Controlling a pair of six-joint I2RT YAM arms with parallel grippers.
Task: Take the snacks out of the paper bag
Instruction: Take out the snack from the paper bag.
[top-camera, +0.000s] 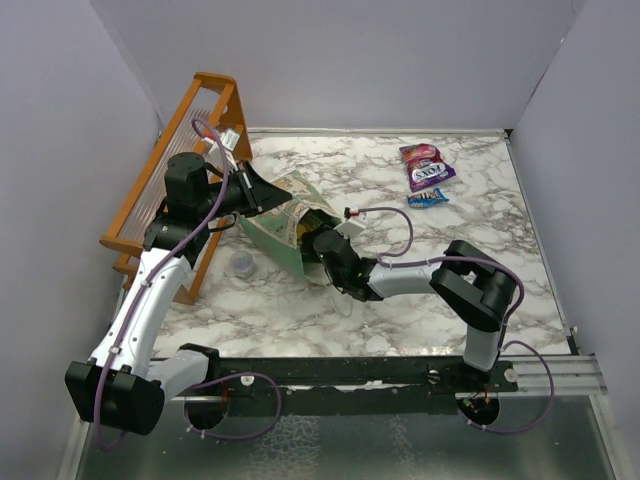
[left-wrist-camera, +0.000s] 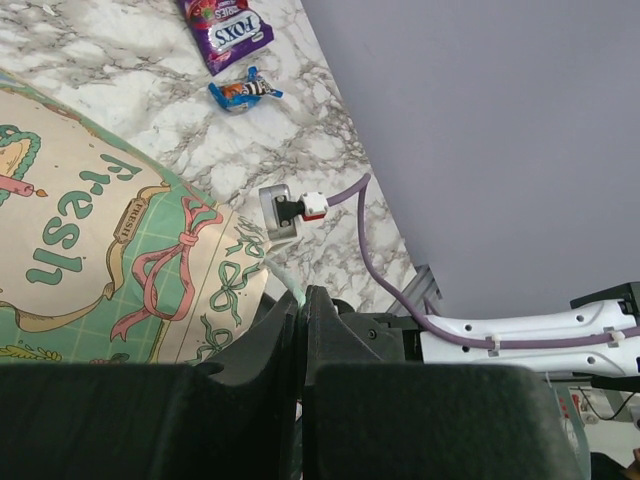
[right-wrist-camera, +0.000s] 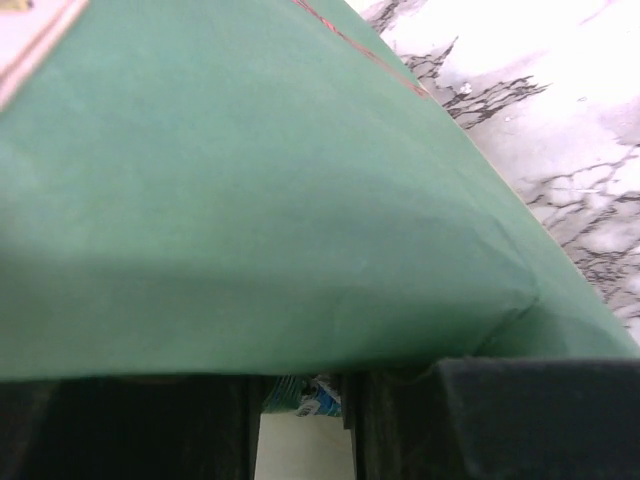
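Observation:
The mint-green paper bag (top-camera: 283, 228) lies on its side on the marble table, mouth toward the right arm; its printed side shows in the left wrist view (left-wrist-camera: 100, 240). My left gripper (top-camera: 250, 190) is shut on the bag's handle, with the mint cord pinched between its fingers (left-wrist-camera: 318, 330). My right gripper (top-camera: 322, 245) is inside the bag's mouth under the green wall (right-wrist-camera: 280, 200). Its jaws stand narrowly apart with a green and blue snack packet (right-wrist-camera: 305, 395) between the tips. A purple packet (top-camera: 426, 166) and a small blue packet (top-camera: 427, 197) lie at the far right.
An orange wooden rack (top-camera: 170, 170) stands along the left wall behind the left arm. A small clear round cup (top-camera: 243, 263) sits on the table just in front of the bag. Grey walls close in the table on three sides.

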